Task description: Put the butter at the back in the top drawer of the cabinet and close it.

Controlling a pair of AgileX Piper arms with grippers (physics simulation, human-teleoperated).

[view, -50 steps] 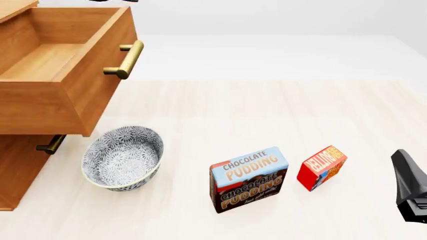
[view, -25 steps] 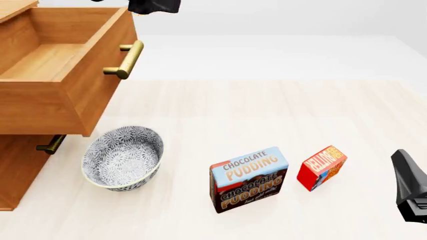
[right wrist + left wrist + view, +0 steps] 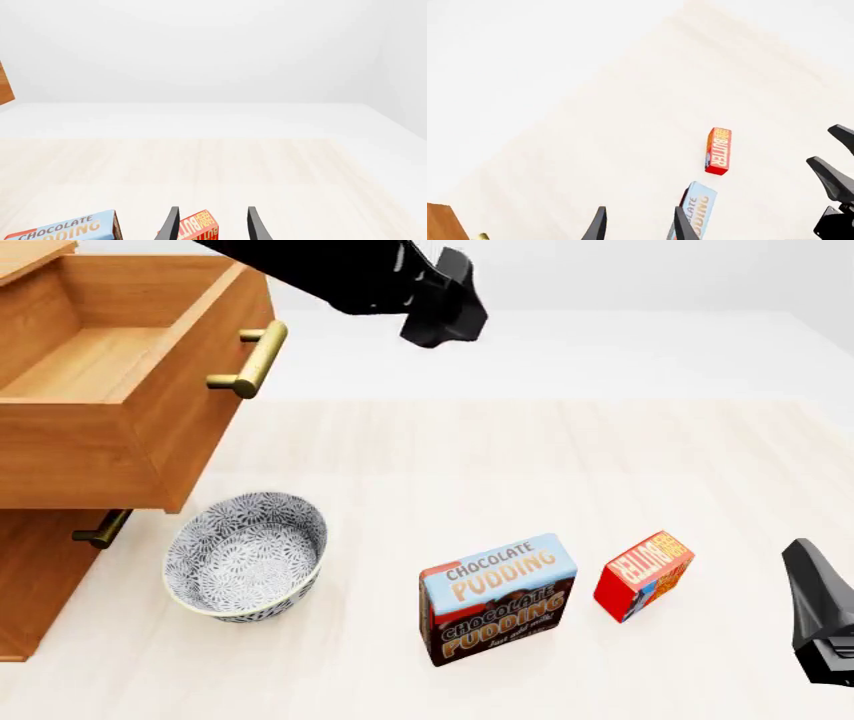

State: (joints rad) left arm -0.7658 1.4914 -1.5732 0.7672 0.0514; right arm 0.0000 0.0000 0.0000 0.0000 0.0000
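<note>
The butter [image 3: 643, 575], a small red box with orange lettering, stands on the table right of the pudding box; it also shows as the butter [image 3: 718, 151] and the butter [image 3: 193, 229]. The top drawer [image 3: 174, 410] of the cabinet [image 3: 40, 570] is pulled open and holds nothing. My left gripper [image 3: 451, 302] hangs high over the back of the table, right of the drawer's brass handle [image 3: 251, 360], far from the butter. Its fingers [image 3: 598, 227] stand open around nothing. My right gripper [image 3: 821, 610] sits low at the right edge, just right of the butter, open [image 3: 212, 227].
A blue-and-brown Chocolate Pudding box [image 3: 501, 598] stands left of the butter. A patterned grey bowl [image 3: 247, 555] sits in front of the cabinet, under the open drawer's corner. A lower drawer handle [image 3: 100, 530] pokes out beneath the open drawer.
My left arm has swung in from the top edge, moving right and downward in the front view, away from the drawer. The right arm, the boxes and the drawer have not moved.
</note>
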